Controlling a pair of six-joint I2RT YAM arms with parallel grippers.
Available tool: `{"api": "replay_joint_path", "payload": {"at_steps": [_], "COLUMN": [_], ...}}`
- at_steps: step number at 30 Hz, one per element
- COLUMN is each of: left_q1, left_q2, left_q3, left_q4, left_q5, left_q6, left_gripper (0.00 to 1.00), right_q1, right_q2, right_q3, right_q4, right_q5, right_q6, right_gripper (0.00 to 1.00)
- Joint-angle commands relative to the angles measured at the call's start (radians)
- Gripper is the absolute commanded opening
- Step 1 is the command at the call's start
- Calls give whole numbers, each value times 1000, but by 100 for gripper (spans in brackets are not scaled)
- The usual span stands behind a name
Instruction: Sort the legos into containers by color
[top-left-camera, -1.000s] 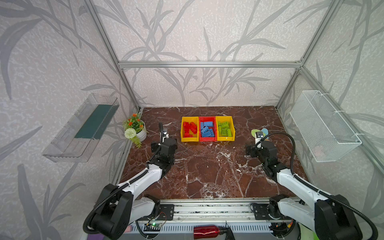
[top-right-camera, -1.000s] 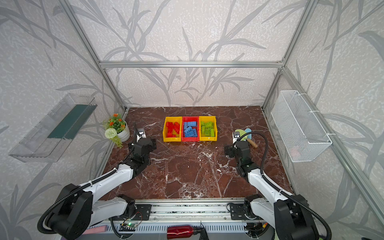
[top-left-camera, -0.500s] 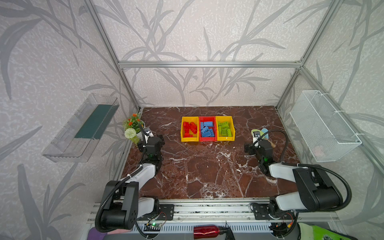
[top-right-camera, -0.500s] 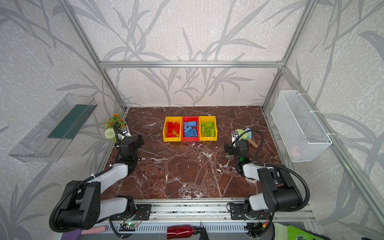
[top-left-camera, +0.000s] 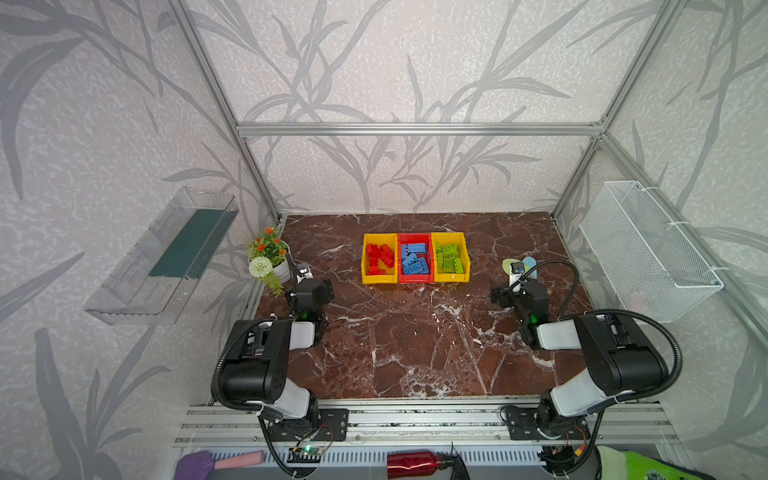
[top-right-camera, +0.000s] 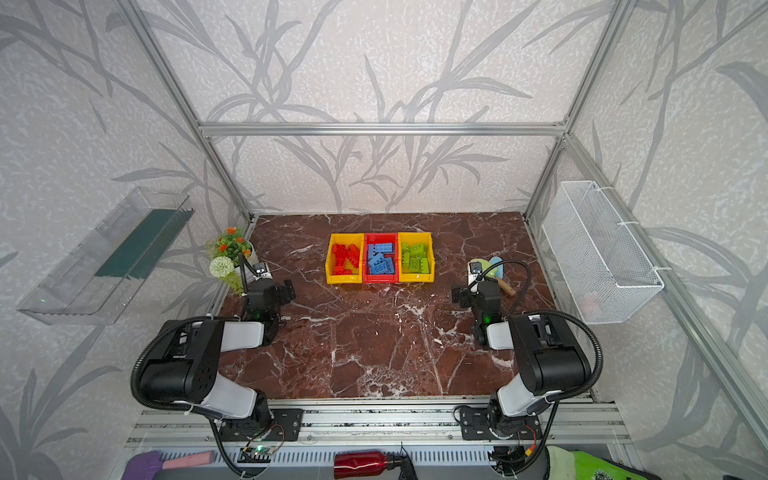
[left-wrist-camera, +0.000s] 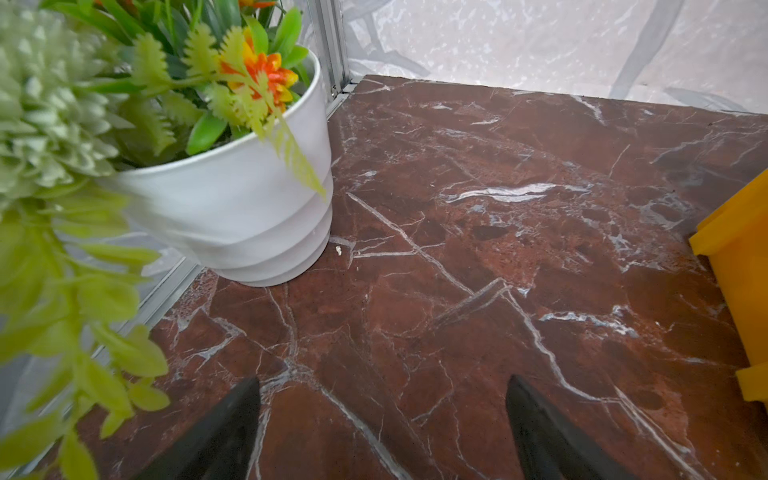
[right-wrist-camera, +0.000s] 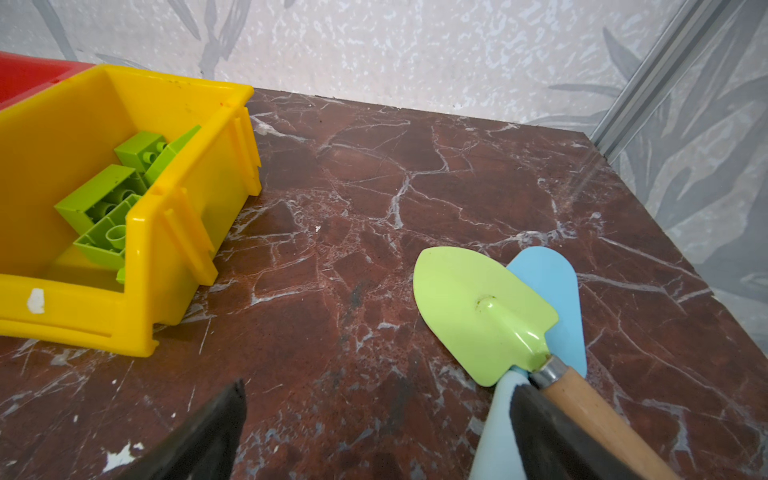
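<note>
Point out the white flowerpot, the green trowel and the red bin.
white flowerpot (left-wrist-camera: 249, 208): left wrist view, on its side wall.
green trowel (right-wrist-camera: 478, 307): right wrist view, middle of its blade.
red bin (top-left-camera: 415, 278): in a top view, on its front wall.

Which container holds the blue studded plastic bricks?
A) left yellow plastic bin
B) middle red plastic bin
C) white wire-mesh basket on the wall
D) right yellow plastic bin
B: in both top views the blue studded plastic bricks lie inside the red plastic bin in the middle of the row.
</note>
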Motion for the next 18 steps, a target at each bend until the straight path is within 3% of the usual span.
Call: {"api": "replay_joint_path", "payload": {"at_steps": [1, 2, 18], "left_q1": [3, 4, 3], "left_q2": [-14, -9, -12], "left_q3": [5, 2, 3], "left_q4": [24, 41, 31], "left_q5": [39, 37, 36], "left_q6": [6, 9, 9], "left_gripper": [94, 99, 99], "right_q1": [-3, -3, -3], "right_q2": [2, 4, 1], "right_q3": [11, 11, 7], "right_q4": [37, 41, 44], "right_q5": [-22, -22, -23], "right_q6": [12, 12, 8], "right_gripper": [99, 99, 99]}}
